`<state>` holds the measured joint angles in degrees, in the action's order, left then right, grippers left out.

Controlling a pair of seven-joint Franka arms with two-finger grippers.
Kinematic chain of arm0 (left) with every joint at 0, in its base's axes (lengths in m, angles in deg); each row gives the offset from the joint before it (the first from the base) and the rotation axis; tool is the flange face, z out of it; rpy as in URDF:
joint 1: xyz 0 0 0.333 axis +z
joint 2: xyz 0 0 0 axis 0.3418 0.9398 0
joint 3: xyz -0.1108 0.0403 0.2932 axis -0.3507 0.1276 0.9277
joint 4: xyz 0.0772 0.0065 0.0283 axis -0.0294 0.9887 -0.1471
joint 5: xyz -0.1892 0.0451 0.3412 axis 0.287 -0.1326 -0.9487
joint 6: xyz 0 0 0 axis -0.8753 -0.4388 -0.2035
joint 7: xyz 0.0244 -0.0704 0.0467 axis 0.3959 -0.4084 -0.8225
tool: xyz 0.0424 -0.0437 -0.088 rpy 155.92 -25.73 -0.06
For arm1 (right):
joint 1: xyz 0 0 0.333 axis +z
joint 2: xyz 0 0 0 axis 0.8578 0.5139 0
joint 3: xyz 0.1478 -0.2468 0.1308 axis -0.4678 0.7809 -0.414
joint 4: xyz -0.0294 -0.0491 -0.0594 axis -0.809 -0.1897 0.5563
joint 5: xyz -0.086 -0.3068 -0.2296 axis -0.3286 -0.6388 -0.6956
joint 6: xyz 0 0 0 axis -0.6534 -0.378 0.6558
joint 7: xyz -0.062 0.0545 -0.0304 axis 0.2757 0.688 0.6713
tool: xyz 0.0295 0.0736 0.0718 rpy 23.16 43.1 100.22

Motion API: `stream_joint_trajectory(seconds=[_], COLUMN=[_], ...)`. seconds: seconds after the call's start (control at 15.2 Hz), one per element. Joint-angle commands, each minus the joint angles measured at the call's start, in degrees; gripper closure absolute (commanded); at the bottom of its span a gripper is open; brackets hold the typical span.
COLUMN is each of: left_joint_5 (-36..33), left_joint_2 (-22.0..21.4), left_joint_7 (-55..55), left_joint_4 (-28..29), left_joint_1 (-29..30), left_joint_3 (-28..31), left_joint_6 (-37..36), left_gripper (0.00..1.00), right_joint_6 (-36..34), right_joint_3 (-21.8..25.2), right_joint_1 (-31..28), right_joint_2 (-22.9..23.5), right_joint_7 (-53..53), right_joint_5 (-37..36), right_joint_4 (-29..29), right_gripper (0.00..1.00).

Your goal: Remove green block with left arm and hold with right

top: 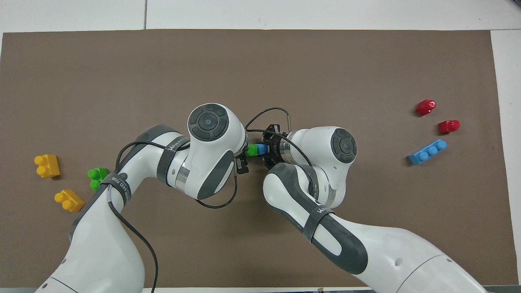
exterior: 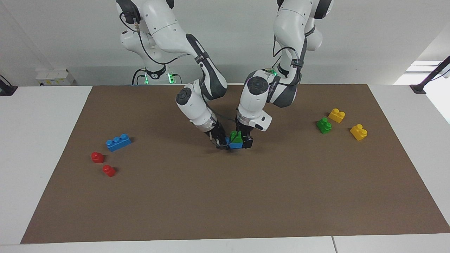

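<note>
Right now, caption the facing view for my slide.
Both arms meet mid-mat: right tool shut on the blue brick, left tool around the green block stacked on it.

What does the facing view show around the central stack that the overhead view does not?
Only the facing view shows the green block stacked on the blue brick, with the left end effector around it. Both views show the blue brick's end poking out toward the right end effector. Both show that end effector shut on the blue brick.
</note>
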<state>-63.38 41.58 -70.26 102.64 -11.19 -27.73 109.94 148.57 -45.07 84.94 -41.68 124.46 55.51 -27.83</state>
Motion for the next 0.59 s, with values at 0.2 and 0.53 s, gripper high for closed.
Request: stream_joint_trajectory(seconds=[0.2,0.53], left_joint_5=[-1.1,-1.1], left_joint_2=[-0.7,-1.9], left_joint_7=[-1.2,-0.4], left_joint_4=[0.8,0.9], left_joint_1=[-0.9,-0.7], left_joint_3=[0.7,0.7], left_joint_6=[0.2,0.2], left_gripper=[0.21,1.00], right_joint_6=[3.1,4.4], right_joint_3=[-0.3,-0.3], right_joint_1=[-0.1,0.2], right_joint_2=[0.0,0.0], right_joint_7=[0.2,-0.1], right_joint_5=[0.9,0.9], right_joint_4=[-1.6,-2.2], right_gripper=[1.00,1.00])
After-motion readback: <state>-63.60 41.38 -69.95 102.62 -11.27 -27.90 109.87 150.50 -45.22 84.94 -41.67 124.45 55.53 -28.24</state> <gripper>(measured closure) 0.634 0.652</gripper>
